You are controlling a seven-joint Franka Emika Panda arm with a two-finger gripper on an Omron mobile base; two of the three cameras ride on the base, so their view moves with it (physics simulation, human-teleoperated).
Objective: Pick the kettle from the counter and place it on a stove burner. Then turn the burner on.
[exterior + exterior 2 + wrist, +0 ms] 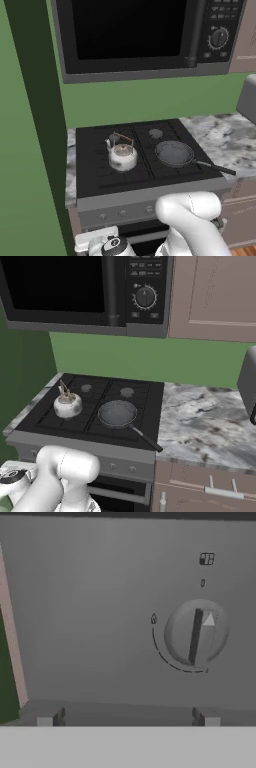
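The kettle (123,155) sits on the stove's front-left grate (frying pan (174,153) beside it). The gripper (128,718), fingers spread wide, faces a control knob (196,637).

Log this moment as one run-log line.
kettle: on stove, front-left grate | frying pan: beside it | gripper: open, facing knob

White-silver kettle (123,155), brownish handle; black stove (100,165); grey-white marbled counter (205,426); green wall (150,358).
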